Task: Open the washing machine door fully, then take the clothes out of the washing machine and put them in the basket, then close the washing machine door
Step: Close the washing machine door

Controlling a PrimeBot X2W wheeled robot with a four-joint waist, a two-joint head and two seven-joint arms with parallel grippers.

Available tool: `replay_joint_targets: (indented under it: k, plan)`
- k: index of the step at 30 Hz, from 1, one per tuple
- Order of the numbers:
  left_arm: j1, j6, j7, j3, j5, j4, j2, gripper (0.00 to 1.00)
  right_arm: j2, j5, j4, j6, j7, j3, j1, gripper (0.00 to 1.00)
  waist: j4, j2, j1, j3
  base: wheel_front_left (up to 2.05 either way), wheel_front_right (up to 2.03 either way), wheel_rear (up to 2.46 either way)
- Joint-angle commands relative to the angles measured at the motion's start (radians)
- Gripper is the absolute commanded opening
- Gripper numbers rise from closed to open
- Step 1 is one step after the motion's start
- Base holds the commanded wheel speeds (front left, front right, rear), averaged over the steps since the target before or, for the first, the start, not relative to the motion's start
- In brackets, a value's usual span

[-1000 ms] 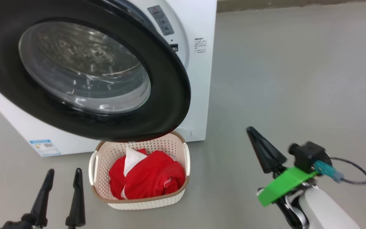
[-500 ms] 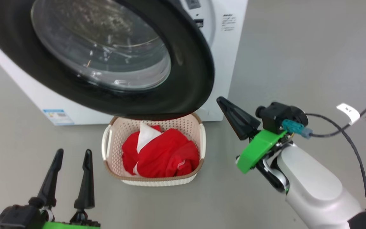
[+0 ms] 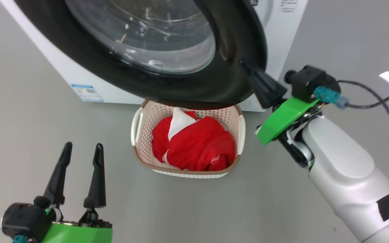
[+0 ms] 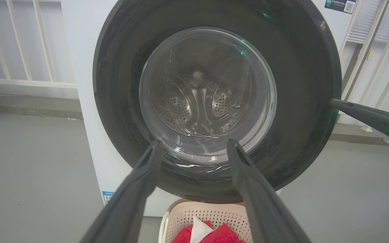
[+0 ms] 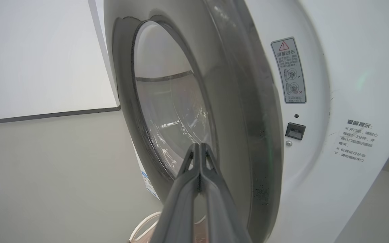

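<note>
your right gripper (image 3: 245, 64), fingers pinched together and empty, sits at the free edge of the door (image 3: 228, 81); your left gripper (image 3: 83, 148) hangs spread below the door. clothes (image 3: 198, 148) lie in the basket (image 3: 147, 116) under the door. risk: the tip skids off the glossy rim, leaving it unlatched.

Grey floor (image 3: 29, 135); white railing (image 4: 29, 83); slatted blinds (image 4: 361, 27).

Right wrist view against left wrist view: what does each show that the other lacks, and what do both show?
Right wrist view: a warning label and a dark latch slot. Left wrist view: the open left gripper, the drum through the glass, the clothes. Both: the washing machine door, the washing machine, the shut right gripper by the door's rim, and part of the basket.
</note>
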Motion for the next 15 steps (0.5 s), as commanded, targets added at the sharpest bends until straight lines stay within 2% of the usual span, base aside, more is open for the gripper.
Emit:
replay_joint_targets:
  k: [1,15]
  plan:
    - [-0.038,-0.005,-0.012,0.028,0.009,-0.026,0.009,1.0,0.012,0.0,-0.023,0.0,-0.006,-0.017,-0.028,0.0,0.037,-0.0001,0.0,0.03,0.0,0.0,0.0]
    - [-0.062,-0.013,-0.012,0.024,0.021,-0.041,0.005,1.0,-0.03,-0.003,-0.009,0.0,-0.006,-0.082,-0.116,0.0,0.077,-0.0001,0.0,0.076,0.0,0.0,0.0]
